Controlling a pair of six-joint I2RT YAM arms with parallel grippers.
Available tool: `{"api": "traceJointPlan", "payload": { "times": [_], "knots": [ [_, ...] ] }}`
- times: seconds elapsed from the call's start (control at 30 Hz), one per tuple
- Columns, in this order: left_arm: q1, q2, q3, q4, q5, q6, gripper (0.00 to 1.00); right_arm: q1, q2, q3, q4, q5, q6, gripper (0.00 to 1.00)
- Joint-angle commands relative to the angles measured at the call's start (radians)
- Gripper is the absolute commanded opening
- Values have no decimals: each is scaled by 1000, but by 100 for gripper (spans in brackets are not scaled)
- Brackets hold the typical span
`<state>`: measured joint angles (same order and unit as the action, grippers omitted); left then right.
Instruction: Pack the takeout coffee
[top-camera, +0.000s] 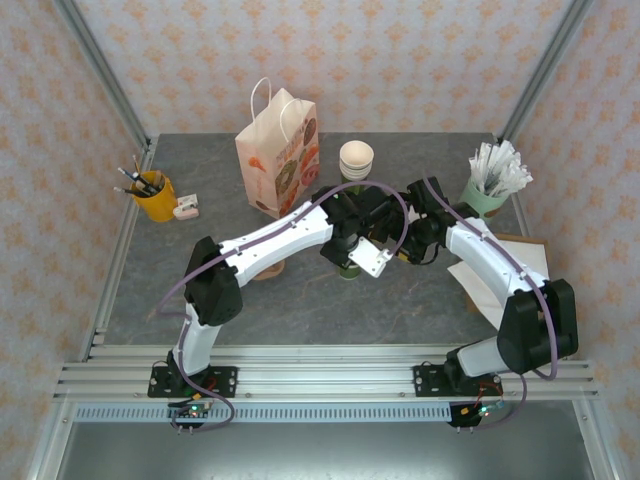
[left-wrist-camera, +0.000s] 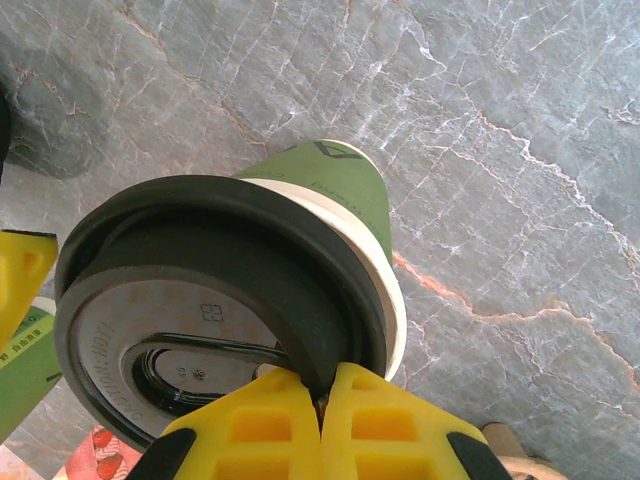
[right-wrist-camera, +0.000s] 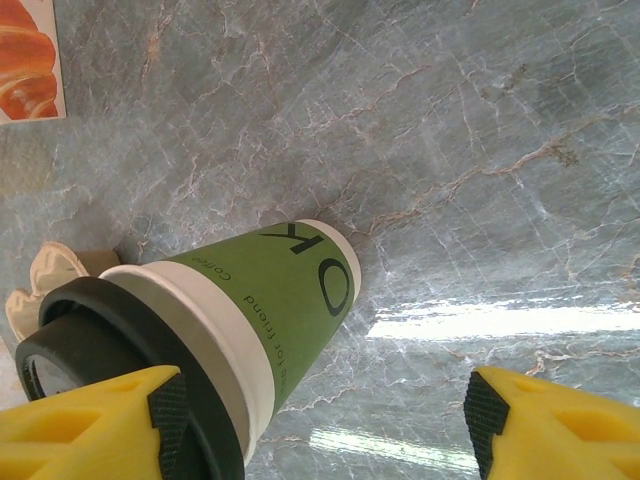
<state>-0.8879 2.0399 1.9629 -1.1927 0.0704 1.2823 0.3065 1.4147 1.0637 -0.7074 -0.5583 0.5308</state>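
Two claws at one cup: my left claw (left-wrist-camera: 322, 385) is clenched on the rim of the black lid (left-wrist-camera: 200, 260), and my right claw (right-wrist-camera: 325, 400) is spread wide with the takeout coffee (right-wrist-camera: 290, 290) off to one side, not between its fingers. The cup stands at the middle of the table (right-wrist-camera: 450, 120), near the paper bag (top-camera: 278, 150). I judge it light, thin-walled and easily crushed or tipped, so I'd hold the green wall just below the rim, gently

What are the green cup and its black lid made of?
The cup looks like paper: matte green, with printed letters and a cream band near the top. The lid looks like plastic: smooth black, a little shiny, with tiny molded marks.
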Motion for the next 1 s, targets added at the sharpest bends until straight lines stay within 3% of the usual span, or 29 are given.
{"api": "traceJointPlan", "payload": {
  "times": [0.0,0.33,0.8,0.97],
  "knots": [
    [3,12,1,-24,-16,-3,0,-1,-2,-17,15,-6,2,74],
    [2,9,-26,-35,-8,-10,0,-2,15,-37,42,-26,9,71],
    [1,26,-66,-33,27,-21,0,-3,50,-94,122,-145,32,63],
    [1,29,33,-51,34,-17,0,-2,3,-63,81,-51,43,64]
  ]
}}
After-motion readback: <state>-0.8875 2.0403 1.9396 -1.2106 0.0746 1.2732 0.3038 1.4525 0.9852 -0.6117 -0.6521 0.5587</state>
